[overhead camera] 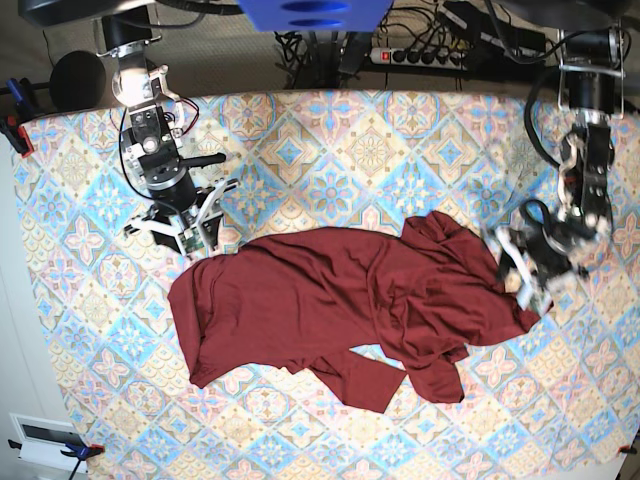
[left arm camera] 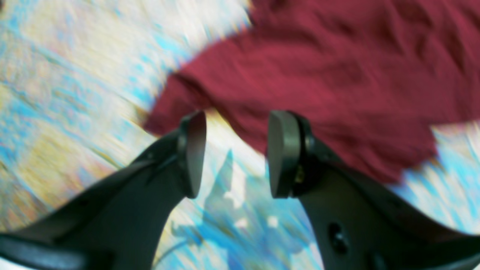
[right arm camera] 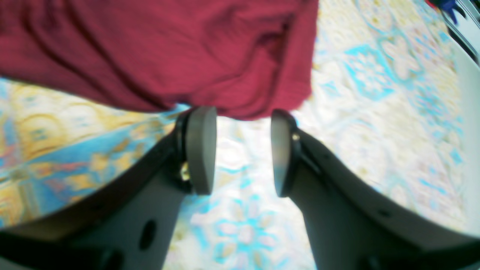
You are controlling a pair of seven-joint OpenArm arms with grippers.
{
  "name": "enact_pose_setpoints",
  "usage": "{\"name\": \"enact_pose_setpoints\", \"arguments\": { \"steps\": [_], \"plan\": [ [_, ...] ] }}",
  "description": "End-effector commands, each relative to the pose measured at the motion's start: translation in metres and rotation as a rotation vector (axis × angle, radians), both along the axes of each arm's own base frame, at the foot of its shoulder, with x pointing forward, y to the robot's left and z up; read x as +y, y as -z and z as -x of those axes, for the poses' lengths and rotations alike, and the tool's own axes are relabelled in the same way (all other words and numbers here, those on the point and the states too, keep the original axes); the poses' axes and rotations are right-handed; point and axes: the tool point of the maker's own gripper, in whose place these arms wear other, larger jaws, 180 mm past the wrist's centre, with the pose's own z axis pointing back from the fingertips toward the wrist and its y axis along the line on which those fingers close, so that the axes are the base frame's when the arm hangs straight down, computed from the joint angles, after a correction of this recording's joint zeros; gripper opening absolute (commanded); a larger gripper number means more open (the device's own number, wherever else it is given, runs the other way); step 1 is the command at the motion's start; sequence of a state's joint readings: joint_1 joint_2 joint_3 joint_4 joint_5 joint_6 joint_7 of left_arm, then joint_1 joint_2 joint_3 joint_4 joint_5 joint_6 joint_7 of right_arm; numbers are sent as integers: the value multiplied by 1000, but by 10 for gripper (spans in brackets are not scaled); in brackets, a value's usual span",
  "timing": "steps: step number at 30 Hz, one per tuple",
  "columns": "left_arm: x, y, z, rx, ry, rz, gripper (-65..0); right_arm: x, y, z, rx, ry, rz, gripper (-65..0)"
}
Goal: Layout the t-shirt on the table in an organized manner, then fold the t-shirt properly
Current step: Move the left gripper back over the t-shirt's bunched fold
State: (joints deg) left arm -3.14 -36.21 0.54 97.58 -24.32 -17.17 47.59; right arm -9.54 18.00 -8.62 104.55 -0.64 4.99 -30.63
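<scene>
The dark maroon t-shirt (overhead camera: 350, 305) lies rumpled across the middle of the patterned table (overhead camera: 330, 150). My left gripper (overhead camera: 518, 272) is open at the shirt's right edge; in the left wrist view the gripper (left arm camera: 236, 153) hovers over the table with the shirt's edge (left arm camera: 318, 75) just beyond the fingertips. My right gripper (overhead camera: 202, 228) is open at the shirt's upper left corner; in the right wrist view the gripper (right arm camera: 243, 150) sits just short of the shirt's corner (right arm camera: 187, 52). Neither holds cloth.
Cables and a power strip (overhead camera: 430, 55) lie behind the table's far edge. A blue clamp (overhead camera: 12, 120) holds the table cloth at the left edge. Bare patterned cloth surrounds the shirt on all sides.
</scene>
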Motion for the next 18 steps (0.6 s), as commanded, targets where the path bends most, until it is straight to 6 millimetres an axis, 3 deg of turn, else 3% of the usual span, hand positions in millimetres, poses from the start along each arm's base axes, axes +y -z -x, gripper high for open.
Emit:
{"name": "enact_pose_setpoints", "arguments": {
  "steps": [1, 9, 11, 15, 18],
  "plan": [
    [-10, -22, -6, -66, 33, 21, -400, -2, -13, -7, -48, -3, 1, -424],
    [-65, 22, 31, 58, 37, 183, -400, -1, -14, -8, -51, -4, 1, -424],
    [-77, 27, 33, 67, 36, 218, -400, -1, -14, -8, -51, -4, 1, -424],
    [-86, 59, 41, 145, -18, 290, -400, -1, -14, -8, -51, -4, 1, -424],
    [-94, 74, 34, 182, -48, 334, -400, -1, -14, -8, -51, -4, 1, -424]
  ]
}}
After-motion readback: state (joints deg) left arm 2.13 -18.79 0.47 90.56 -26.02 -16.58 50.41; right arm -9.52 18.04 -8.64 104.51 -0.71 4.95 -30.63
